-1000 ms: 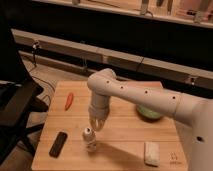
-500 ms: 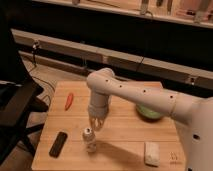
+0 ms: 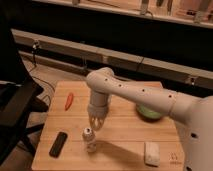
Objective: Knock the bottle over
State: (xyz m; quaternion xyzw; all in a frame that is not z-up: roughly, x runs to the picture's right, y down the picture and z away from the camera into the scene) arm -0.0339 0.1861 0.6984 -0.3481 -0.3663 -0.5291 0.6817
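Bottle (image 3: 89,139) is standing upright near the front edge of the wooden table (image 3: 120,145), a bit left of the middle, pale cap on top. Going left to right: a dark office chair (image 3: 15,107) sits off the table's left side, then a flat black remote (image 3: 58,143) lies near the front-left corner, with an orange carrot-looking thing (image 3: 69,100) further back by the left edge. Bare wood between the remote and the bottle, so some room on that side. The gripper (image 3: 96,125) hangs pointing down just above and slightly right of the bottle's cap, very close; its claw is shut. Right of that is an open stretch of tabletop, then a white block (image 3: 151,153) near the front-right corner and a green bowl (image 3: 148,112) further back, partly behind the white arm (image 3: 145,97). Behind the table it's dark, with a long low ledge along the wall.
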